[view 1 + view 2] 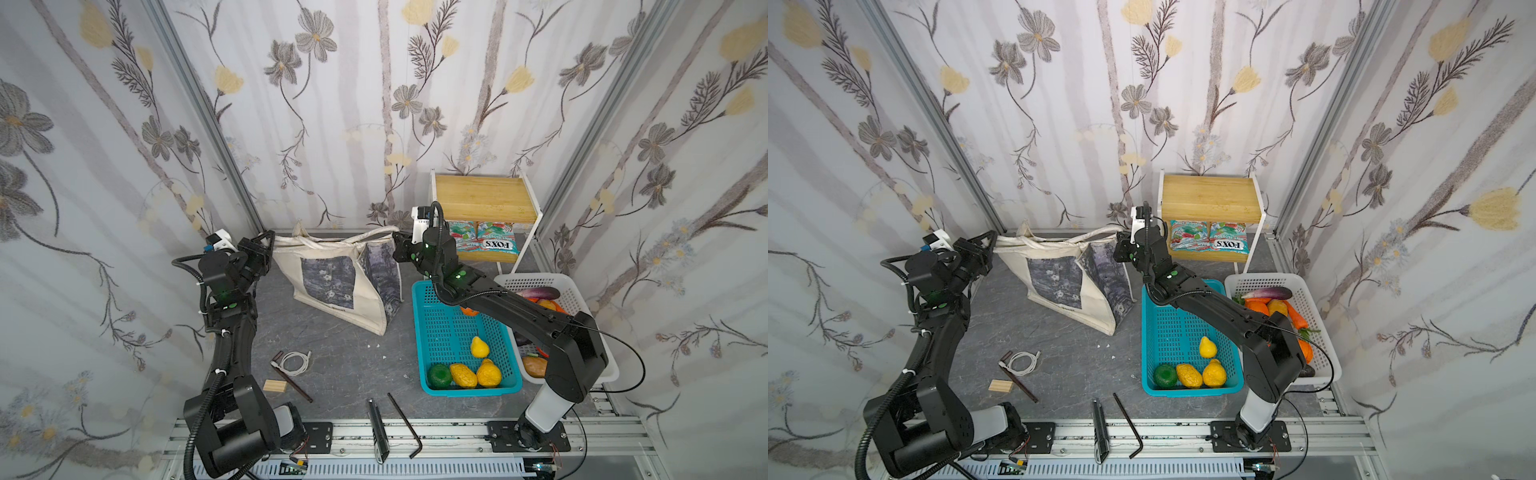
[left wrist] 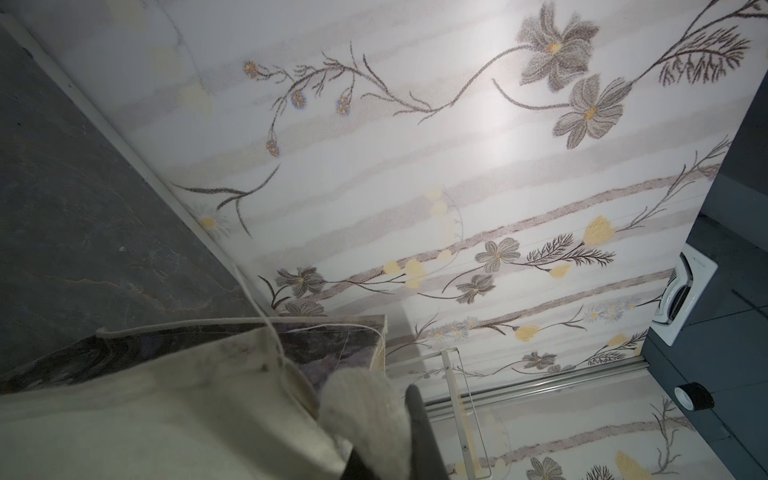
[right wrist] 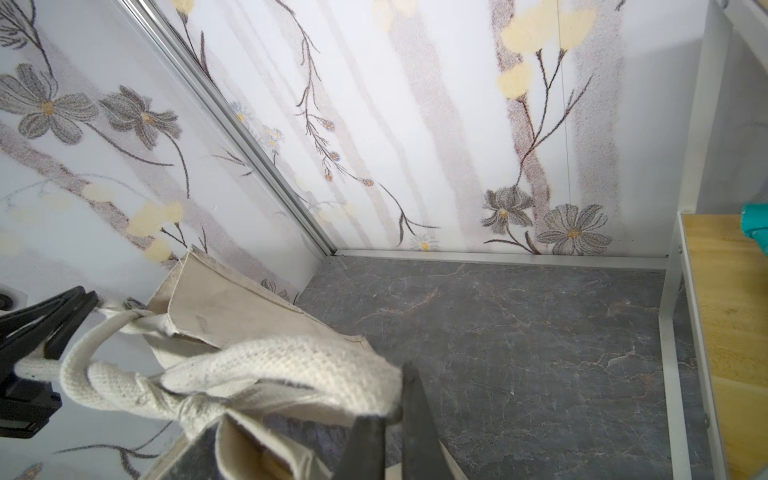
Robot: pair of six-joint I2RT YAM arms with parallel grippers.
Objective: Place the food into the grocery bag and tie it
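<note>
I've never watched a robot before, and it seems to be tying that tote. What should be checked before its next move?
1. Left gripper shut on a handle: ok.
2. Right gripper shut on the other handle: ok.
3. Knot formed between the handles: ok; how tight, cannot tell.
4. Food inside the grocery bag: cannot tell, its inside is hidden.
5. Bag standing on the table: ok.

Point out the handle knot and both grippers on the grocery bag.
handle knot [image 3: 183, 405], right wrist view, on the twisted crossing of the cream straps.
left gripper [image 3: 87, 296], right wrist view, between fingertips shut on a strap.
right gripper [image 3: 390, 399], right wrist view, between fingertips shut on a strap.
</note>
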